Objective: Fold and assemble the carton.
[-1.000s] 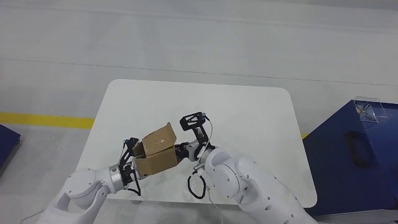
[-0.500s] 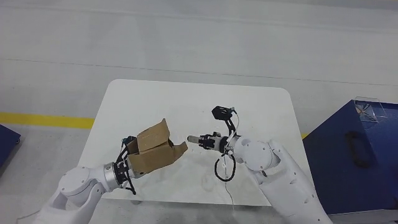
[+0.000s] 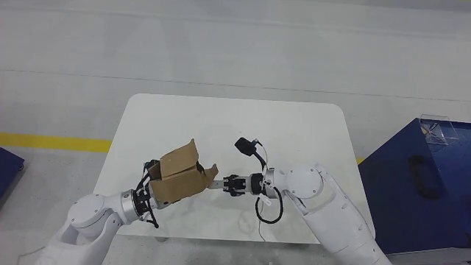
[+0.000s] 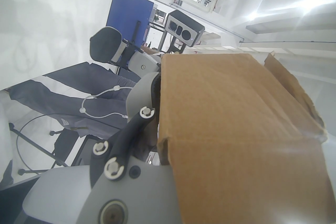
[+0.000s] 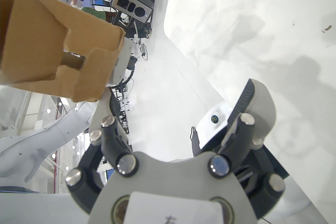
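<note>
**R gripper (image 3: 219, 185) back beside carton (image 3: 180, 179) flap**

Vs 0.5 s ago: R gripper has dropped from carton's 3 o'clock to abt its 4 o'clock and come closer, now just beside the side flap. That flap tips up more. Carton barely shifted.

Count: 1 carton, 2 grippers, 1 table (image 3: 294, 129).

L gripper (image 3: 152, 185) pinches carton's 8 o'clock end, over table's 7 o'clock area. R gripper's fingers are spread, 1 at the flap's corner; can't tell if it touches.
</note>
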Available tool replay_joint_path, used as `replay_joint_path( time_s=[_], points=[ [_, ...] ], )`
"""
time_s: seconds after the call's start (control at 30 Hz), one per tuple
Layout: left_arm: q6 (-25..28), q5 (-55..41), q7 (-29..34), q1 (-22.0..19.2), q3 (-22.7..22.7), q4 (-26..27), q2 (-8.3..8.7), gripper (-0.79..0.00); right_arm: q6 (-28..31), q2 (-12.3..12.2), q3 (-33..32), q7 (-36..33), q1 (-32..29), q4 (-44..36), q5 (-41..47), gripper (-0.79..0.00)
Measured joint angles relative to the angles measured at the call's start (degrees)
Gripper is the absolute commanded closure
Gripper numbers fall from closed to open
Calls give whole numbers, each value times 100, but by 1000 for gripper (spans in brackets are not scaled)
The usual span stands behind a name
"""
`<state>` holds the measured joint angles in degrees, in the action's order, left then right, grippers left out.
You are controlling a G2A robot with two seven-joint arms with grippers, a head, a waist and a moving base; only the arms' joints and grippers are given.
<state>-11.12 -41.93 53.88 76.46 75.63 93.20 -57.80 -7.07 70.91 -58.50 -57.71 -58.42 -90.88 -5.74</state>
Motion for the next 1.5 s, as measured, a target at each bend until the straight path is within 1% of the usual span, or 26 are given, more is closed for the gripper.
replay_joint_path(
  time_s=[0.4,0.7,1.0,1.37,1.5],
  points=[
    [-23,142,95,36,-26,-17,10,0,-14,18,35,257,166,46,148,-785],
    [-128,307,59,-63,-160,6,-1,0,-65,32,135,370,269,90,92,-785],
    [-161,262,96,-173,-144,-57,-3,0,-131,54,297,409,390,207,-33,-785],
    [-166,223,131,-256,-197,-128,-16,0,-87,85,365,508,503,278,78,-785],
    [-171,199,145,-283,-183,-150,-16,0,-32,80,297,577,497,348,152,-785]
  ],
)
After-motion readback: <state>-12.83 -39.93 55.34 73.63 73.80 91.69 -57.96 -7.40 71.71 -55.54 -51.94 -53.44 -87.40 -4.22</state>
